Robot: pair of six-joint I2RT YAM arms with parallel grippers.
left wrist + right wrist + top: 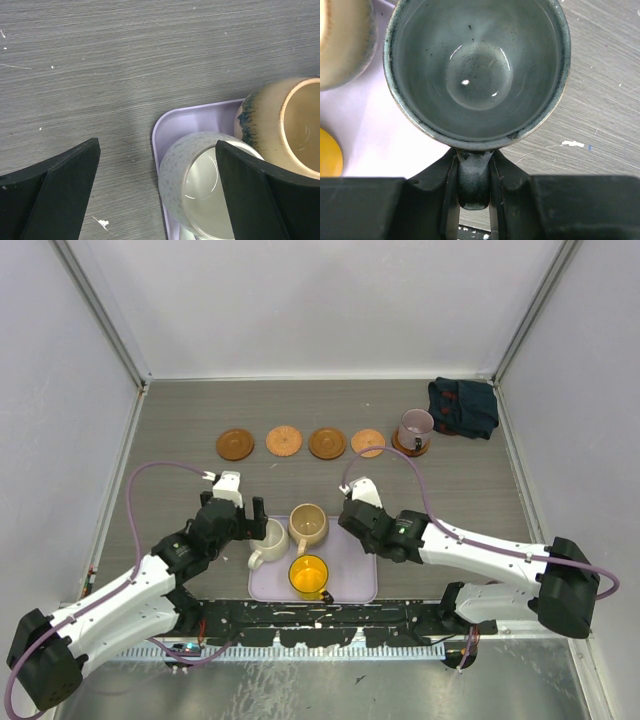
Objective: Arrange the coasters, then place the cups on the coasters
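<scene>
Hovering at the left corner of the lavender tray (352,578), the left end effector (243,508) stands wide and holds nothing, 1 finger above the cream-white cup (268,540). Beside it on the tray sit the tan cup (308,525) and the yellow cup (309,576). Beyond, 4 bare coasters (284,441) lie in a row on the table (180,420). The right end effector (472,160) is narrowed on the handle of the grey-green cup (477,70), at the tray's right edge. The mauve cup (415,426) sits on the 5th coaster (408,451). Cup placing is in hand; next, the grey-green cup likely needs lifting clear and lowering centred onto the nearest bare coaster.
</scene>
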